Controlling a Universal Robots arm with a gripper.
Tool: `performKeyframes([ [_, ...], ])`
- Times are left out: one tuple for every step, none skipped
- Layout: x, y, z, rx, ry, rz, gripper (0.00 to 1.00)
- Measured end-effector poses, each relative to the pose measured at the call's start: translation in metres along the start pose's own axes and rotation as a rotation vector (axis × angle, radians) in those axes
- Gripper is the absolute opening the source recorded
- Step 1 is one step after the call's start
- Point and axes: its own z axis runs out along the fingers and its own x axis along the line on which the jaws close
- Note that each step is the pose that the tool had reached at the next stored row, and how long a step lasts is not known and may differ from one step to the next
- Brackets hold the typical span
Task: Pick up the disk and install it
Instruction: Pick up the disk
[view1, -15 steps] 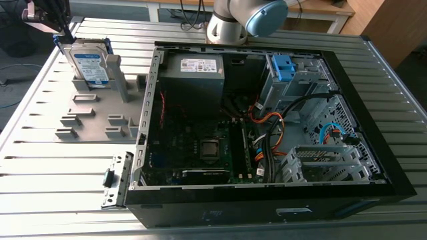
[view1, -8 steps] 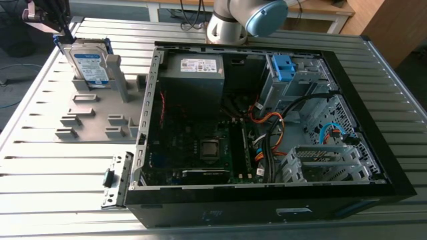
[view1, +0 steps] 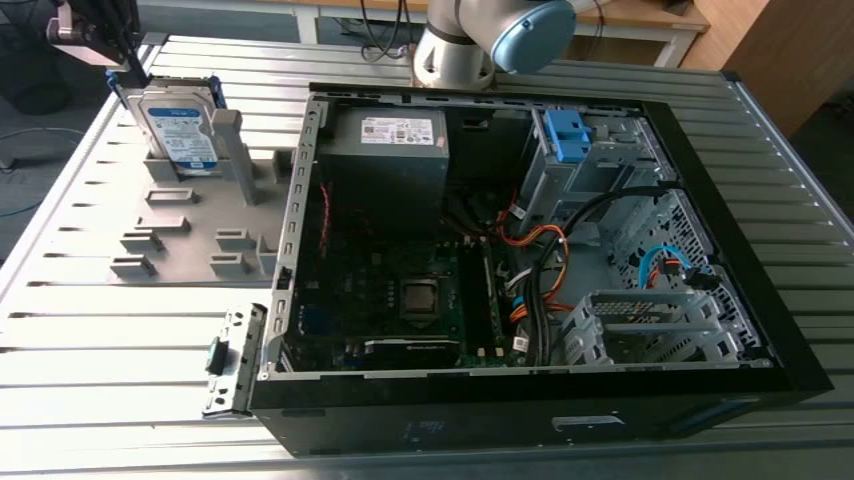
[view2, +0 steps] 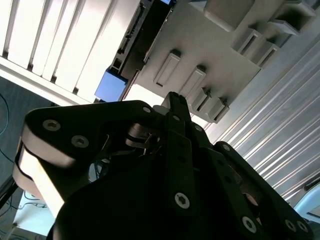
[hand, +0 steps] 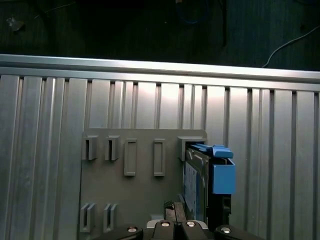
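- The open computer case (view1: 534, 420) lies nearest the exterior camera, on its side with the board, cables and drive cages exposed.
- The counter (view1: 134, 340) beneath it is ribbed, pale metal, bright with glare. Beyond its edge, the first wrist view shows a dark floor (hand: 100, 25) with loose cables.
- A grey holder plate (view1: 174, 240) with raised slots lies flat, just beside the case on the exterior view's left.
- The disk (view1: 180, 125) stands on edge in a slot of that plate, label facing the exterior camera, framed by its blue caddy (hand: 222, 177).
- I judge the disk stiff, dense for its size, smooth-faced and sensitive to knocks. Its upper edge, pinched across the two flat faces, looks the best hold.
- The tool (view1: 131, 68) hangs at the disk's upper edge. I cannot tell how far open it is, or whether it has hold of anything.
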Motion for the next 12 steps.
performKeyframes([
  [-0.0001, 0.0, 0.0002, 0.0, 0.0, 0.003, 0.11],
  [-0.0001, 0.0001, 0.0004, 0.0002, -0.0003, 0.012, 0.11],
  [-0.0001, 0.0001, 0.0008, 0.0006, -0.0006, 0.027, 0.11],
  [-0.0001, 0.0001, 0.0012, 0.0011, -0.0011, 0.045, 0.11],
  [-0.0001, 0.0001, 0.0017, 0.0016, -0.0015, 0.065, 0.11],
  [-0.0001, 0.0001, 0.0021, 0.002, -0.0019, 0.083, 0.11],
  [-0.0001, 0.0001, 0.0026, 0.0025, -0.0023, 0.1, 0.11],
  [-0.0001, 0.0001, 0.0031, 0.003, -0.0027, 0.117, 0.11],
  [-0.0001, 0.0001, 0.0037, 0.0035, -0.0031, 0.133, 0.11],
  [-0.0001, 0.0001, 0.0043, 0.0037, -0.0034, 0.146, 0.11],
  [-0.0001, 0.0, 0.0052, 0.004, -0.0038, 0.159, 0.11],
  [-0.0006, -0.0001, 0.0053, 0.0038, -0.0038, 0.161, 0.11],
])
